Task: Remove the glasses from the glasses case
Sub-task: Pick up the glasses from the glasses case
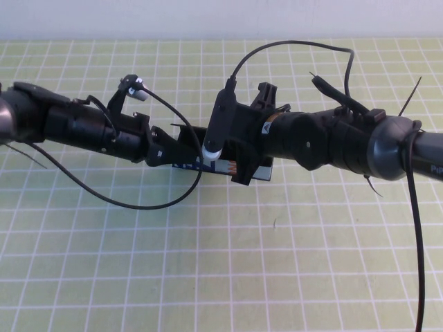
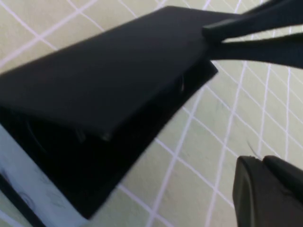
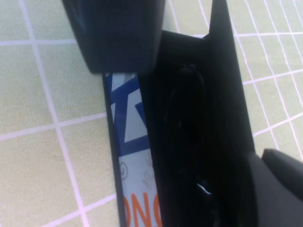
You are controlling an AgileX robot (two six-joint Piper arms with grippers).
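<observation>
The glasses case (image 1: 208, 166) lies at the table's middle, black with a light blue printed strip (image 3: 130, 142). Its lid (image 2: 109, 71) is lifted at an angle. My right gripper (image 1: 239, 166) reaches in from the right and is shut on the lid's edge (image 2: 210, 35). One of its fingers (image 3: 279, 184) shows beside the upright lid (image 3: 225, 85). The glasses (image 3: 182, 127) are a dark shape inside the case, hard to make out. My left gripper (image 1: 173, 149) is at the case's left end, with its fingertips together (image 2: 262, 163) and a strip of mat between them and the case.
The table is covered by a green mat with a white grid (image 1: 277, 263). A black cable (image 1: 124, 200) droops from the left arm onto the mat in front of the case. Another cable (image 1: 415, 242) hangs from the right arm at the right edge.
</observation>
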